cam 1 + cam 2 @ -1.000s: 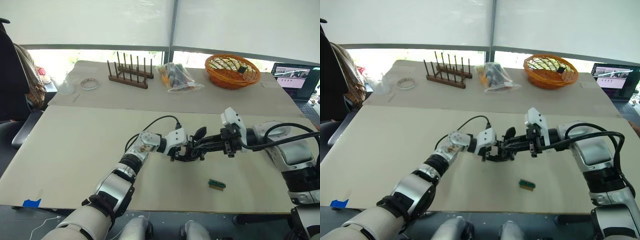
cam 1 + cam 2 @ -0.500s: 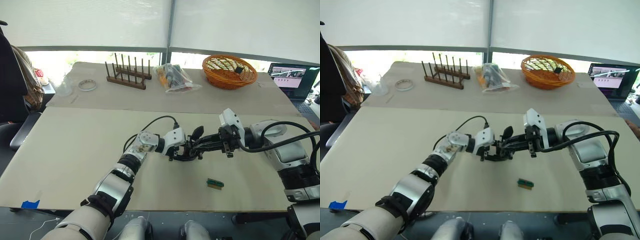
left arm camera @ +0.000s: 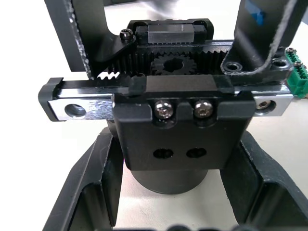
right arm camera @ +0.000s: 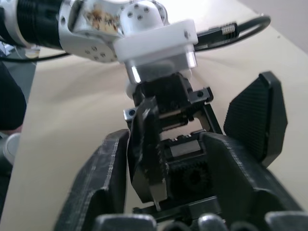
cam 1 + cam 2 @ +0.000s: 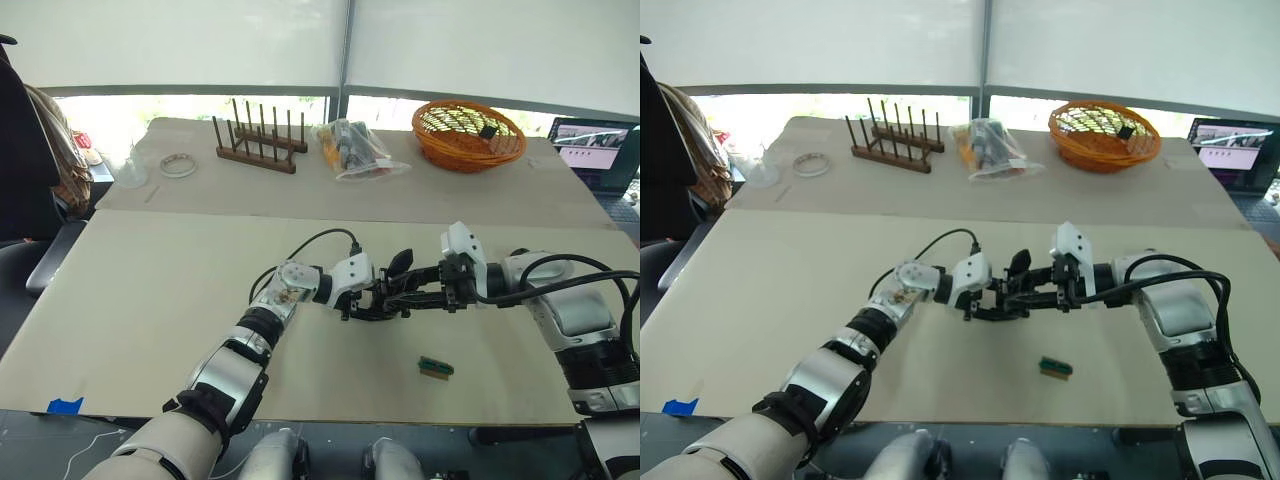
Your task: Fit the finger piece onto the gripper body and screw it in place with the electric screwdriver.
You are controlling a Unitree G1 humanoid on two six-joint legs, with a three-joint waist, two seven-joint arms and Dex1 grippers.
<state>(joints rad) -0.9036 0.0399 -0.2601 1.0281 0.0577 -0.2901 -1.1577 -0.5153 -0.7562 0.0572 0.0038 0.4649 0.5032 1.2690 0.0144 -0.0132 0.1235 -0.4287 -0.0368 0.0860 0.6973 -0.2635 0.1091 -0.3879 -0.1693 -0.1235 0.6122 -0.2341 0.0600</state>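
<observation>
The gripper body [image 5: 381,297], a chunky black mechanism, sits on the table mat with my left gripper [image 5: 370,304] shut around its round base [image 3: 166,178]. One pointed black finger [image 5: 400,263] stands up from it. My right gripper [image 5: 398,296] reaches in from the right, open, its fingers [image 4: 103,183] straddling the body. The finger piece [image 4: 147,159], a thin black blade, stands between them against one finger, over the toothed rail and gear [image 3: 168,65]. I cannot tell whether it is seated. The electric screwdriver is out of view.
A small green block [image 5: 434,367] lies on the mat in front of the right arm. On the far table stand a wooden peg rack [image 5: 258,150], a plastic bag [image 5: 352,150], an orange basket [image 5: 468,133], a tape roll [image 5: 178,164] and a laptop [image 5: 595,145].
The head views have swayed a little. My left gripper and the gripper body keep the same pose; my right gripper has opened wider and moved slightly.
</observation>
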